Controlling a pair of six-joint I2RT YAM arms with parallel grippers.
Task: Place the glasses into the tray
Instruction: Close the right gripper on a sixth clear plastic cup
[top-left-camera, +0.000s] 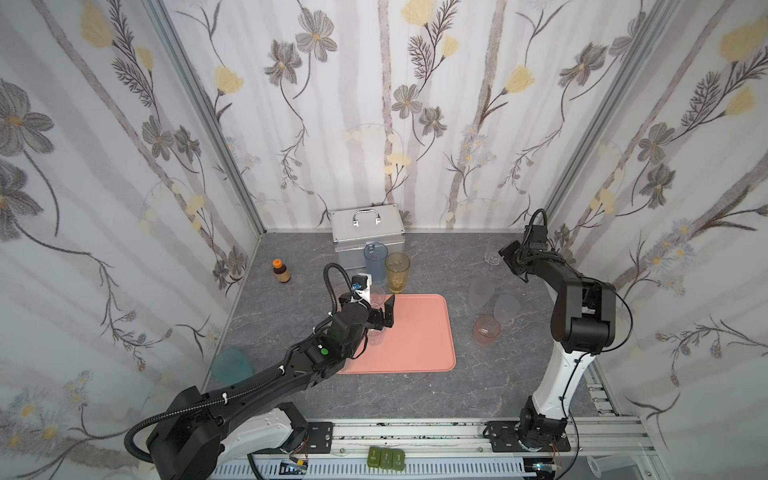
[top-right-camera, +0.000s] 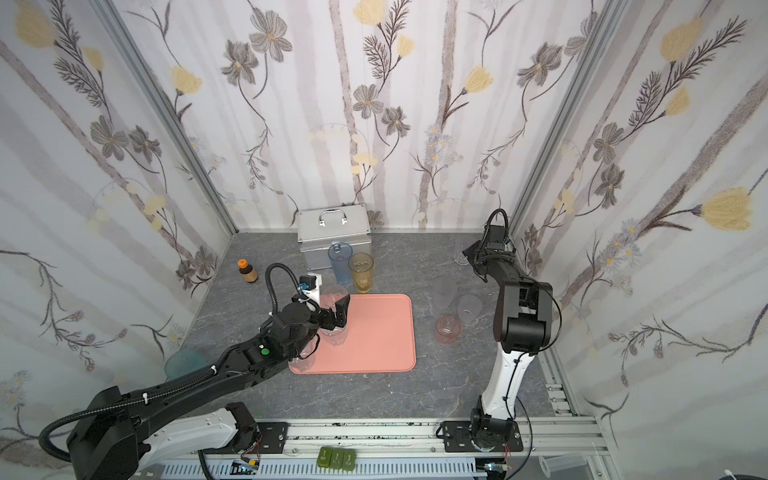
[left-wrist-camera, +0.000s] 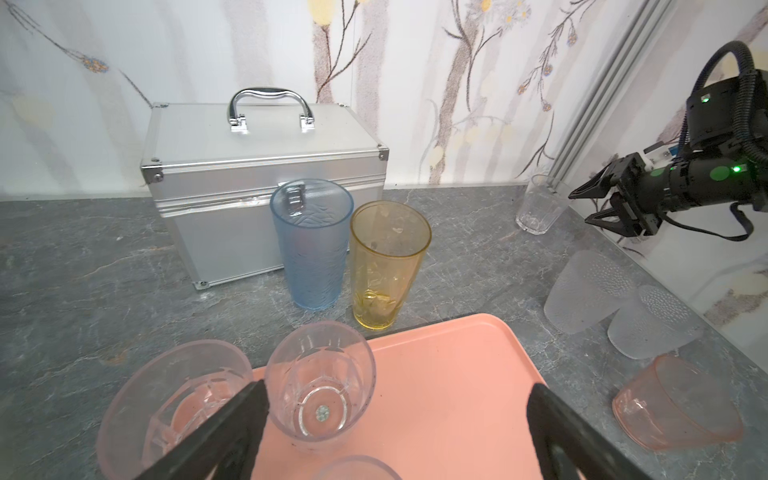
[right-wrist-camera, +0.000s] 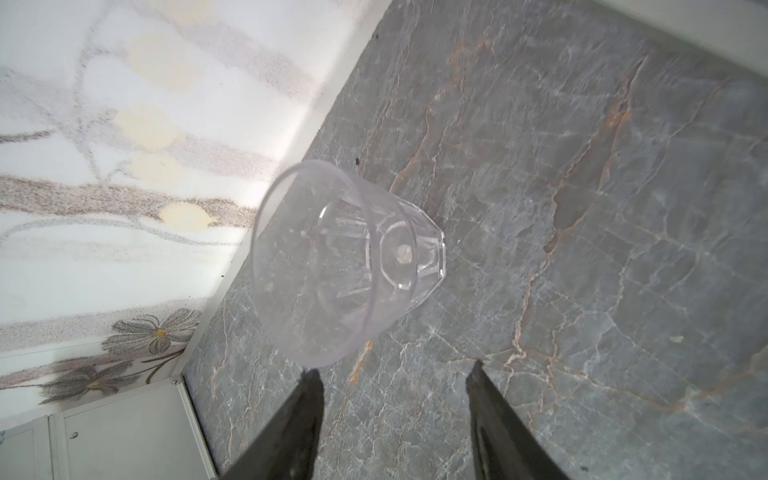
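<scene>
A grey marbled table (top-left-camera: 415, 399) fills the floor of a booth with flowered walls. The left gripper (left-wrist-camera: 395, 415) hangs over the left side of the tray, its fingers (left-wrist-camera: 245, 411) wide apart and holding nothing. The right gripper (right-wrist-camera: 394, 370) points at the far right corner, its fingers apart and empty, with a clear glass (right-wrist-camera: 349, 257) just ahead of their tips.

A silver metal case (top-left-camera: 365, 232) stands at the back wall. The salmon-pink tray (top-left-camera: 419, 332) lies in the middle of the table. A blue tumbler (top-left-camera: 375, 259) and an amber tumbler (top-left-camera: 397, 272) stand between the case and the tray. Four clear glasses (top-right-camera: 334, 332) stand along the tray's left side. To the right of the tray, on the table, are two frosted glasses (top-left-camera: 506, 307) and a pink glass (top-left-camera: 486, 330). A teal glass (top-left-camera: 230, 365) sits by the left wall. A small brown bottle (top-left-camera: 281, 271) stands at the far left.
</scene>
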